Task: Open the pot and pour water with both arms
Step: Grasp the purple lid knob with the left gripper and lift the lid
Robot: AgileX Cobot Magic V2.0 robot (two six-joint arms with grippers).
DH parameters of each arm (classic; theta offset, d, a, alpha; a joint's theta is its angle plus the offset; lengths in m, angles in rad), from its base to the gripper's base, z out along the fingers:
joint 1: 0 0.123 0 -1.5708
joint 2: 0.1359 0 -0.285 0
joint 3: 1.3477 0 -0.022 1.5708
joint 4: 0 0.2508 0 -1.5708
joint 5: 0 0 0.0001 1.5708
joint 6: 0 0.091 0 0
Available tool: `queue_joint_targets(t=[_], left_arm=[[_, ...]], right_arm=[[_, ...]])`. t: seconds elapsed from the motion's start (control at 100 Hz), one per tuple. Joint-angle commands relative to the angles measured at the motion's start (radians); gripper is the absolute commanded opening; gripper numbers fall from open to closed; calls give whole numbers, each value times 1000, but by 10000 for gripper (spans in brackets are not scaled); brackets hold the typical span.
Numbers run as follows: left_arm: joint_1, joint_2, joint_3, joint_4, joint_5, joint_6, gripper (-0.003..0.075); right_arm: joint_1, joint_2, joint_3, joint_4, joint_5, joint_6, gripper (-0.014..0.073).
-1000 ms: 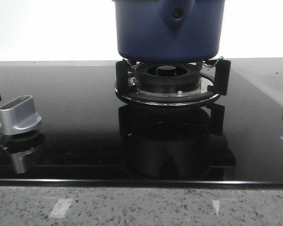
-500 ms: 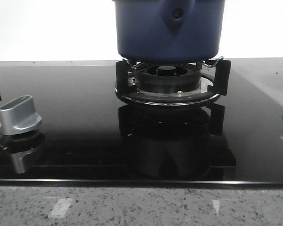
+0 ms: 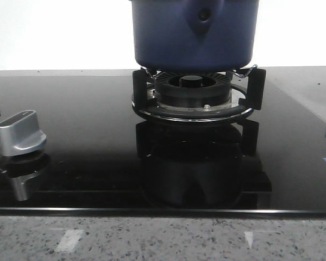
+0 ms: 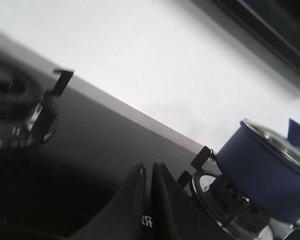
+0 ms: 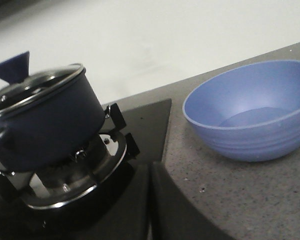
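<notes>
The pot (image 3: 194,33) sits on the burner (image 3: 193,98), top cut off in front; the right wrist view shows its glass lid (image 5: 35,85) and a blue bowl (image 5: 250,112). Both pincers, left pincer (image 4: 149,172) and right pincer (image 5: 150,172), look pressed together.

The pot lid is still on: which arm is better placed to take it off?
Probably the right. Its wrist view shows the pot and glass lid close by; the left wrist view shows the pot farther off. Both claws look shut.
</notes>
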Motion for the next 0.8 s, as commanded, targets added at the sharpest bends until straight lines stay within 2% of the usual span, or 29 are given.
queue_joint_targets(t=[0.0, 0.12, 0.22, 0.29, 0.49, 0.55, 0.65, 0.73, 0.79], left_arm=[[2, 117, -118, 18, 4, 121, -20], [2, 297, -252, 9, 59, 248, -20], [2, 449, -356, -77, 119, 351, -20], [0, 549, -421, -192, 167, 452, -20], [0, 776, -559, -641, 378, 922, -20], [0, 822, -586, -773, 417, 1013, -19], [0, 905, -624, -905, 478, 1136, -16], [0, 964, -664, -933, 554, 1199, 41], [0, 1010, -695, -933, 618, 1204, 118]], right_arm=[[-5, 89, -127, -117, 44, -11, -46], [-5, 221, -264, -174, 172, -11, -46], [-5, 315, -367, -193, 270, -11, -46], [-5, 367, -415, -197, 304, -13, -46], [-3, 434, -449, -199, 300, -15, -46], [-3, 433, -449, -199, 300, -15, -46], [-3, 433, -449, -199, 296, -15, -43], [-3, 433, -449, -199, 291, -15, 3], [-3, 433, -449, -199, 286, -15, 99]])
